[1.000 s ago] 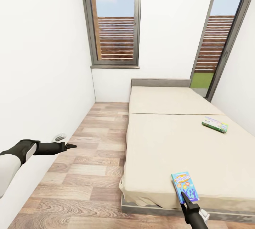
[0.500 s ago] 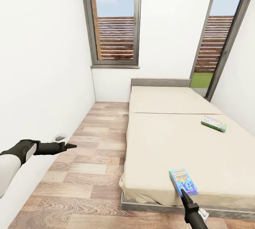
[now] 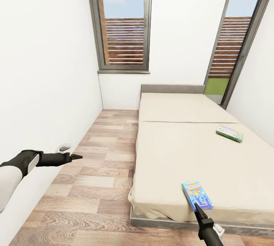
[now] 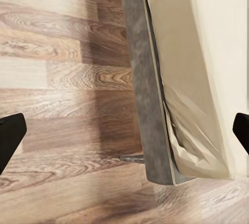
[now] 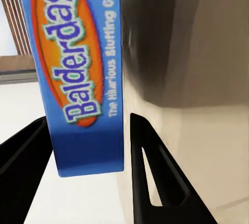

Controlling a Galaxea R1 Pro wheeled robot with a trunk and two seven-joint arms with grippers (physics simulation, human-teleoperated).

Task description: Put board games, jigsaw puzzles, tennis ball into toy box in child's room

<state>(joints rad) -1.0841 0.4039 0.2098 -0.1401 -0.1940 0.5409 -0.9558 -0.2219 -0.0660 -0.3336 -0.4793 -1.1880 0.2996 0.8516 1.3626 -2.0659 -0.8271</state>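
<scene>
Head view: the bed (image 3: 198,154) fills the right half of the room, its beige mattress running from the near edge to the low grey headboard (image 3: 172,88) at the far wall. Two board games lie on it. The small blue game box (image 3: 197,195) sits at the near edge of the mattress, and the right gripper (image 3: 198,208) reaches up from below with its dark tip over the box's near end; from here I cannot tell how far its fingers are spread. The green-edged game box (image 3: 230,133) lies flat on the far right part of the mattress, well apart from the blue one. The left gripper (image 3: 76,157) is held out over the wood-plank floor (image 3: 99,170) on the left, near the white wall (image 3: 45,78), holding nothing. One tall dark-framed window stands in the far wall, another in the right wall.

Left wrist view: the two black fingertips (image 4: 10,138) sit at opposite edges of the picture, spread wide with nothing between them. Past them are the floor and the grey bed frame (image 4: 148,109) with the rumpled mattress corner.

Right wrist view: the blue game box (image 5: 83,73), printed "Balderdash", stands between the two black fingers (image 5: 155,177). The fingers lie close on either side of its near end, but whether they press on it I cannot tell.
</scene>
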